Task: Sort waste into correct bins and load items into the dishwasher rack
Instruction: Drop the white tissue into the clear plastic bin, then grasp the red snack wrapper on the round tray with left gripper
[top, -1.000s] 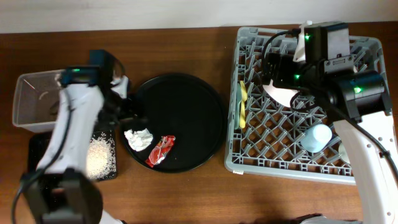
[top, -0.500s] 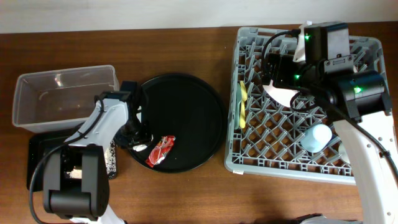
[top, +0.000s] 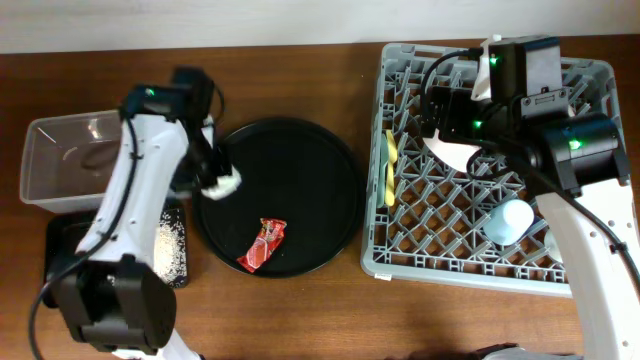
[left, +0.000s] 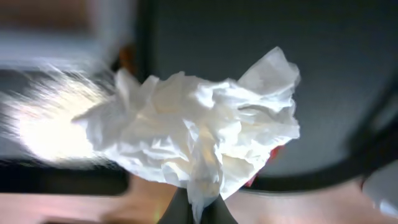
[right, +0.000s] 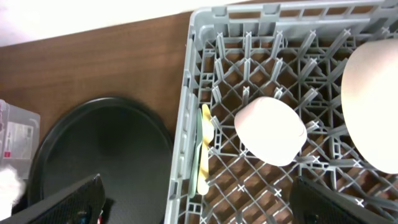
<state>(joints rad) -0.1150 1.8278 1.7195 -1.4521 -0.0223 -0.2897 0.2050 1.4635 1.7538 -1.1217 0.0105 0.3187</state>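
Waste-sorting step: the left gripper (top: 216, 180), clamped on the crumpled white tissue (left: 193, 143), holds it above the left rim of the round black tray (top: 300, 150); the next move likely calls for carrying it over the clear tub (top: 60, 150) and releasing.

left arm (top: 135, 180) reaches inward, jaws pinched on the tissue (top: 220, 183); right arm (top: 600, 240) hovers, jaws spread.

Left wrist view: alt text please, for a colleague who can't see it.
A crumpled white tissue fills the centre, pinched from below by the left gripper. Behind it, blurred, are a large round black tray and, at left, a bright heap of loose white grains.
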